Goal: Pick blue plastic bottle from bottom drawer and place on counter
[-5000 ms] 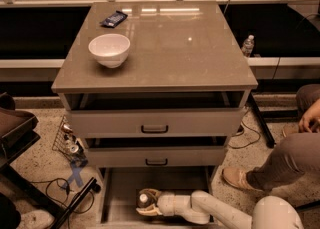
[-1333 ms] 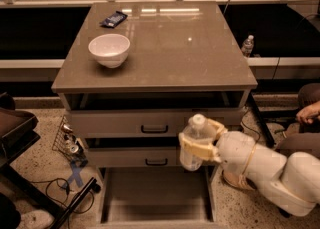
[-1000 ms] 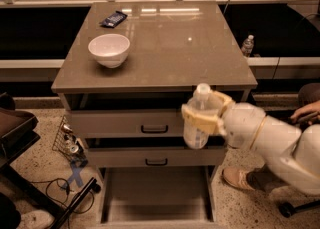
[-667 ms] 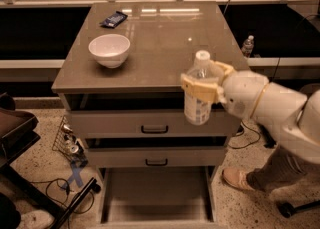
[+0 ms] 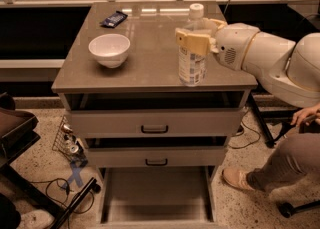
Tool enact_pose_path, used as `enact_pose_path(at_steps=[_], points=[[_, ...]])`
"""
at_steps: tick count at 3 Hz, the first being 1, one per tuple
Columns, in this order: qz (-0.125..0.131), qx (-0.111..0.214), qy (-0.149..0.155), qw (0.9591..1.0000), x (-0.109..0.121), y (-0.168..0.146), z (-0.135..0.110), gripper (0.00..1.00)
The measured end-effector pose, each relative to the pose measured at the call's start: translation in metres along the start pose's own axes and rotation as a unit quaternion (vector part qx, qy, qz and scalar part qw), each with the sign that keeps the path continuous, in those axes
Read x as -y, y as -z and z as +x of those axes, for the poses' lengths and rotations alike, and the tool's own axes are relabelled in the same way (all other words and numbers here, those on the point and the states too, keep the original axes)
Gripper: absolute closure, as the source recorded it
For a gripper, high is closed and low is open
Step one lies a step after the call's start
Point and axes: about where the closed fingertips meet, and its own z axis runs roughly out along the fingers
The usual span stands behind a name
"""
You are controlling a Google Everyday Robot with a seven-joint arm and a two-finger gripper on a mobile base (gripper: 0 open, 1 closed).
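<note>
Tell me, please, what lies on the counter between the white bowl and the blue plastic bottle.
Only bare counter, in the camera view; the gripper clasps the blue plastic bottle, right of the white bowl.

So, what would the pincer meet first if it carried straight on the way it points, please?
The pincer, shut on the blue plastic bottle over the counter, points left; the white bowl lies nearest that line, though probably lower.
</note>
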Motion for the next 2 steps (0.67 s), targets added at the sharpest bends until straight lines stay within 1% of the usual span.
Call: enact_pose_path(at_steps=[1, 2], points=[[0.0, 0.0, 0.0, 1.0, 0.0, 0.0, 0.0, 1.0], [-0.002, 0.006, -0.001, 1.0, 0.011, -0.013, -0.008, 1.0]])
